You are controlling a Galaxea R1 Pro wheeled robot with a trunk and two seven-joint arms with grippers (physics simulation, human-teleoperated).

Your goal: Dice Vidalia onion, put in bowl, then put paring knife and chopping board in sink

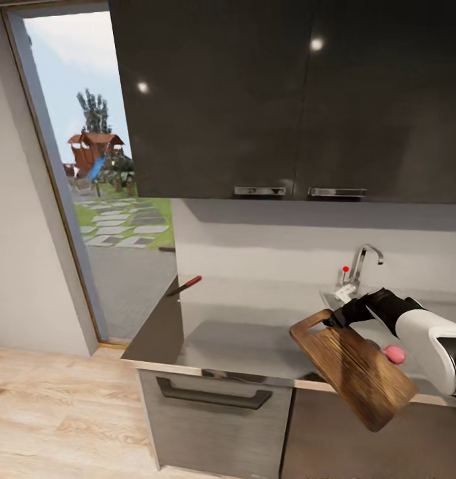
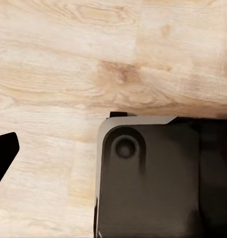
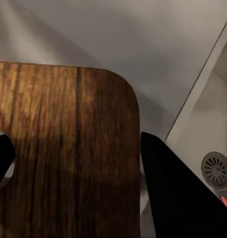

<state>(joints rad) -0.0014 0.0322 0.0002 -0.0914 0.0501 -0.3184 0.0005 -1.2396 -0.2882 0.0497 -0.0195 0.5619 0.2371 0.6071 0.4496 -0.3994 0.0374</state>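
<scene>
Two glossy dark wall cabinets (image 1: 288, 100) with chrome bar handles hang over the scene, and no brand, label or legible writing shows on them or on anything below. To their left an open doorway (image 1: 88, 173) gives onto a lawn, stepping stones and a playground structure, with pale wooden floor (image 1: 55, 412) running beneath it. Under the cabinets lies the long grey countertop (image 1: 241, 342), its dark front drawer carrying a bar handle (image 1: 213, 394). At its right end sits the sink (image 1: 371, 332), where the curved chrome tap (image 1: 361, 261) and its red knob rise at the back wall. The chopping board (image 1: 353, 372) is held tilted in the air over the countertop's front edge, just left of the basin, its handle slot uppermost; the right gripper (image 1: 340, 315) is clamped on that handle end, and in the right wrist view one dark finger (image 3: 178, 193) lies along the board's edge with the round drain (image 3: 216, 169) beyond. The board partly covers the basin from the head view. The Vidalia onion (image 1: 393, 354) rests in the sink, a small pink lump beside the robot's white forearm. The paring knife (image 1: 185, 285) lies at the far left corner of the countertop, well apart from the board, red handle towards the wall. The left wrist view shows floor and the robot's dark base (image 2: 163, 178); one dark fingertip (image 2: 4, 153) of the left gripper shows at the edge, and whether its jaws are parted I cannot tell.
</scene>
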